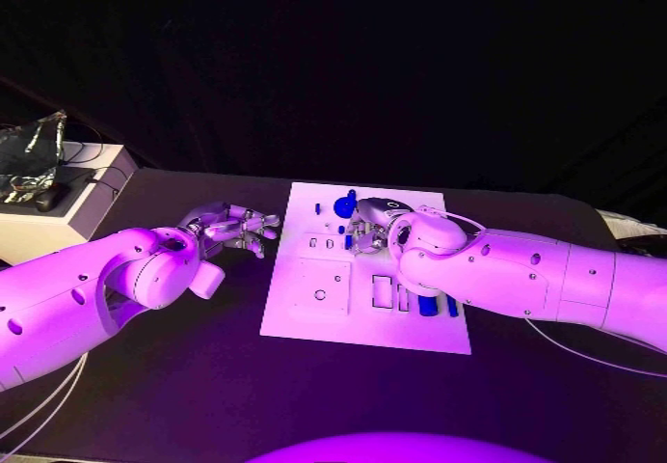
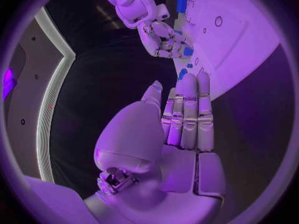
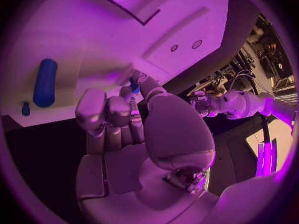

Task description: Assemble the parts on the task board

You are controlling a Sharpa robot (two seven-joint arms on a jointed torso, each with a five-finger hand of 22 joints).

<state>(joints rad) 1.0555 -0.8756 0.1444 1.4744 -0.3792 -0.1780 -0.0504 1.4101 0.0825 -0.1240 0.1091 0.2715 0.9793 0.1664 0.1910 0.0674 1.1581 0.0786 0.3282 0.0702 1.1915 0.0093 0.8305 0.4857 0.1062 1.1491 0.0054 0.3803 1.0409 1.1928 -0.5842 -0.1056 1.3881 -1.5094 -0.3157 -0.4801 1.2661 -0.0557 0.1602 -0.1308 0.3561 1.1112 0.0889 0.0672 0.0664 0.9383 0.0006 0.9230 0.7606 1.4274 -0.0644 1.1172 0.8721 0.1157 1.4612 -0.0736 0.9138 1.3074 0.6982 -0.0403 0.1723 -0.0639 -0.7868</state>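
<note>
- Task board (image 1: 364,309): flat white rectangular plate, smooth, w/ round holes and rectangular slots cut in it; lies mid surface (image 1: 181,386), which is matte black.
- Parts: small blue pcs, smooth, plastic-looking. A rounded blue part (image 1: 345,204) sits at the board's far edge; blue block (image 1: 427,305) and a thin blue bar (image 1: 452,307) lie beside empty slots at the board's right side, just beside the right arm.
- Right wrist view: long blue cylinder (image 3: 45,82) w/ rounded ends lying on the board, plus a tiny blue peg (image 3: 25,108) near it.
- Right hand (image 1: 373,228): silver, glossy, jointed metal; over the far-middle of the board. Fingers (image 3: 107,112) curled in, tips down at the plate; a small blue part (image 3: 133,86) is pinched betw. thumb and a finger.
- Left hand (image 1: 233,227): same silver build, off the board, just left of its far-left edge, above the black surface. Fingers (image 2: 188,112) straight and side by side, thumb apart; holds nothing, touches nothing visible.
- Beige box (image 1: 49,217) at far left of the surface, w/ cables and a clear angular object on top.
</note>
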